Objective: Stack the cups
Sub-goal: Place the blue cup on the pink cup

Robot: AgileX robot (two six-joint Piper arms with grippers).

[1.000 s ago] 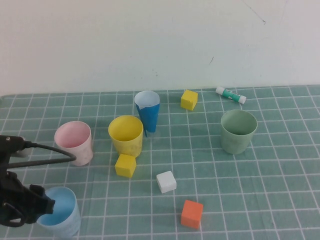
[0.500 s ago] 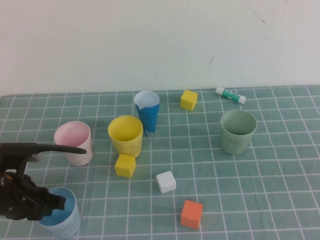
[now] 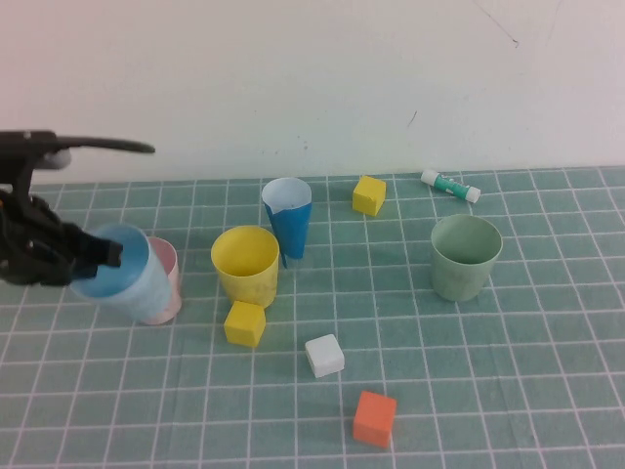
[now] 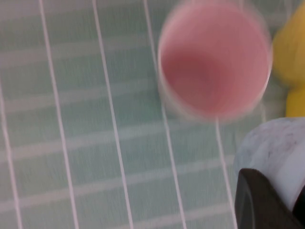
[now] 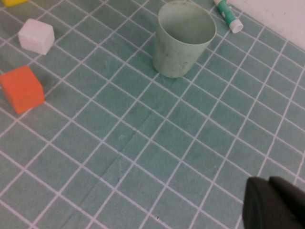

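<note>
My left gripper (image 3: pixel 95 254) is shut on the rim of the light blue cup (image 3: pixel 125 277) and holds it tilted in the air, just in front of the pale pink cup (image 3: pixel 170 280). In the left wrist view the pink cup (image 4: pixel 214 59) stands open below, beside the blue cup (image 4: pixel 271 148) held in my left gripper (image 4: pixel 281 202). The yellow cup (image 3: pixel 245 264) stands to the pink cup's right. The sage green cup (image 3: pixel 466 257) stands at the right and shows in the right wrist view (image 5: pixel 183 38). My right gripper (image 5: pixel 279 202) is shut and empty, above the mat near the green cup.
A dark blue tapered cup (image 3: pixel 288 220) stands behind the yellow cup. Foam cubes lie about: yellow (image 3: pixel 369 193), yellow (image 3: pixel 244 323), white (image 3: pixel 324 355), orange (image 3: pixel 375 418). A glue stick (image 3: pixel 450 185) lies at the back right near the wall.
My left gripper has lifted the light blue cup from the front left of the mat and carried it up and back toward the pink cup.
</note>
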